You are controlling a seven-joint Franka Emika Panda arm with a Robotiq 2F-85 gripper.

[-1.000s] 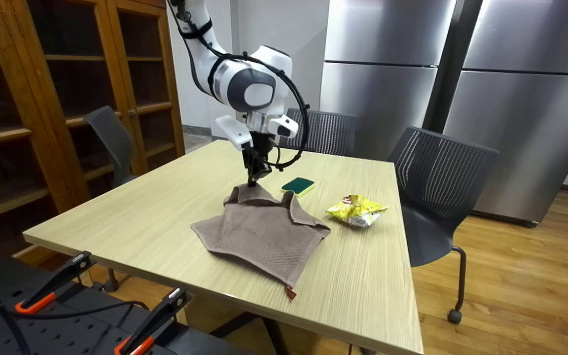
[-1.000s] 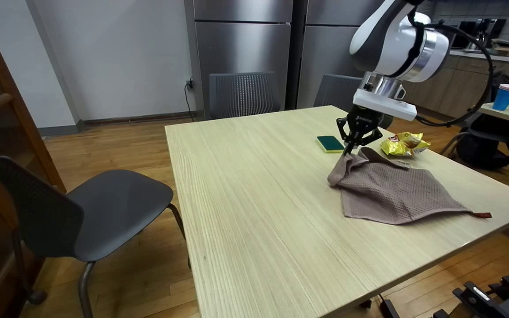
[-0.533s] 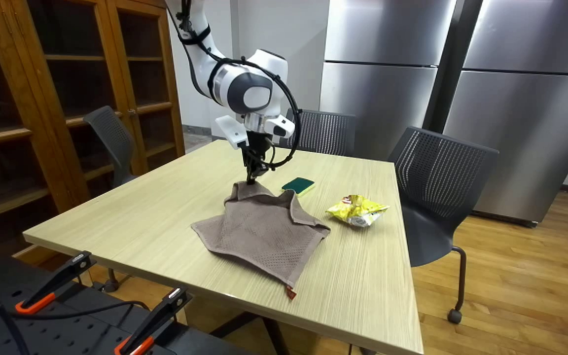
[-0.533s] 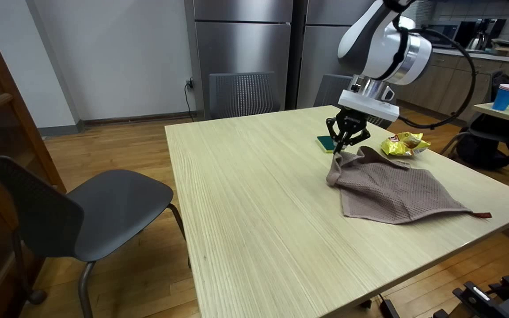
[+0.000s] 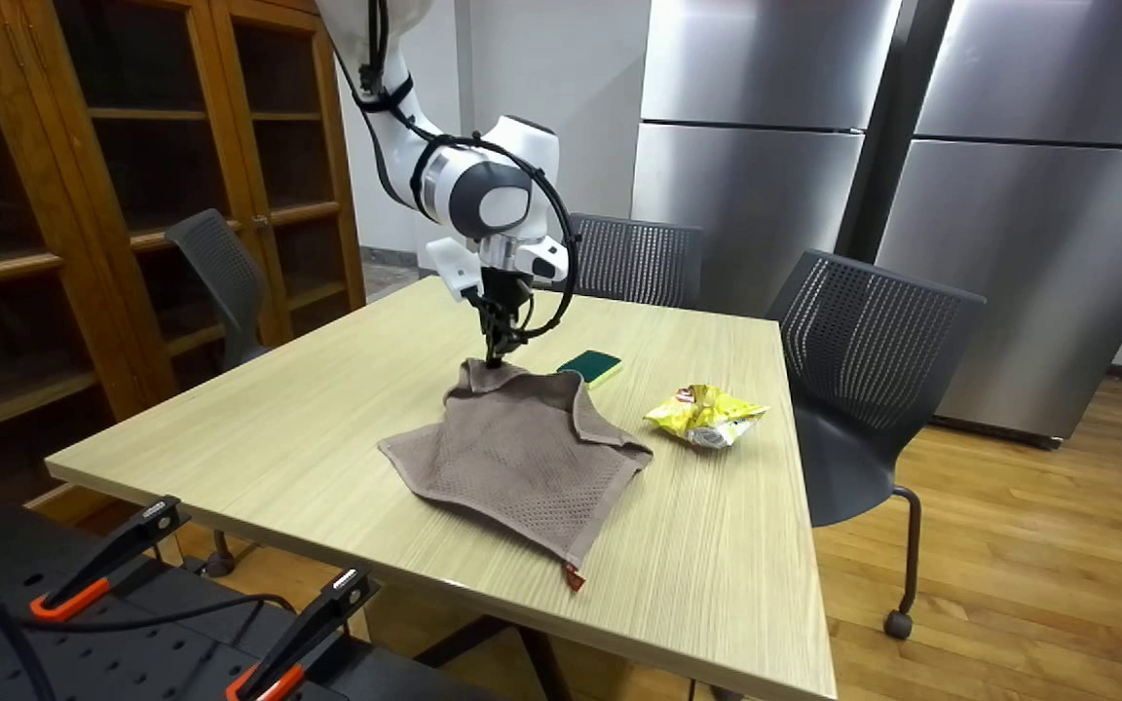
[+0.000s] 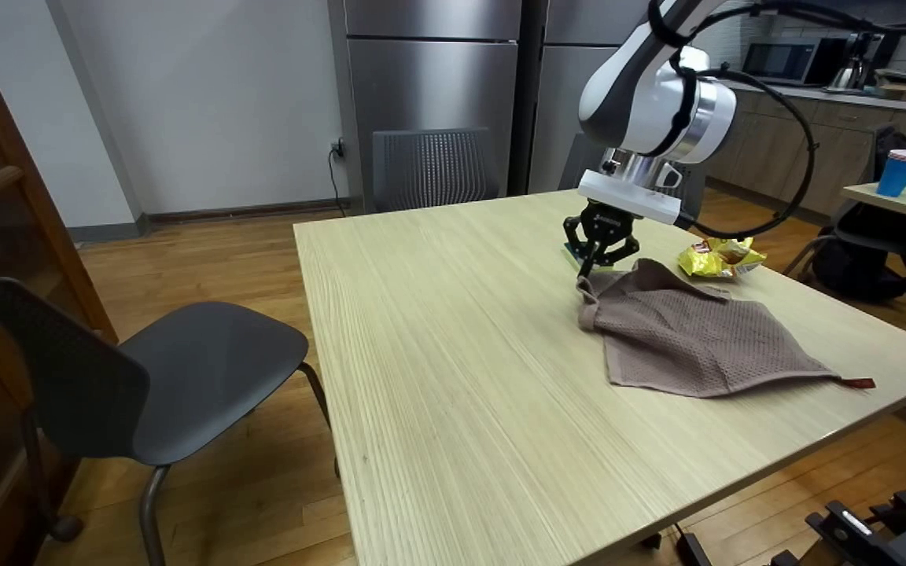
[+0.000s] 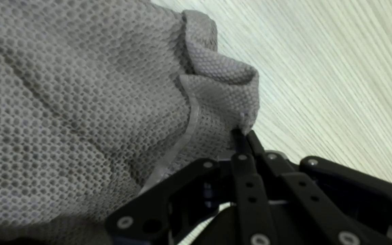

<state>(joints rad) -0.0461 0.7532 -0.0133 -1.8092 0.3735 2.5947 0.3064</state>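
Pale wood tbl (image 5: 717,545) bore a brown towel (image 5: 532,458) mid-top in an exterior view, w/ green-yellow sponge (image 5: 590,365) just past its far edge & yellow packet (image 5: 706,414) to its right. Gripper (image 7: 244,134) was clenched on the towel's far edge, left of the sponge, by a small tip-pinch only, so it prob could've slipped under a tug; any swing right might've knocked the sponge, given how close it sat.

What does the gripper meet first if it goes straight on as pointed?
The towel: the gripper points downward, shut on its edge. Past that, probably the table; the gap beneath is hard to judge.
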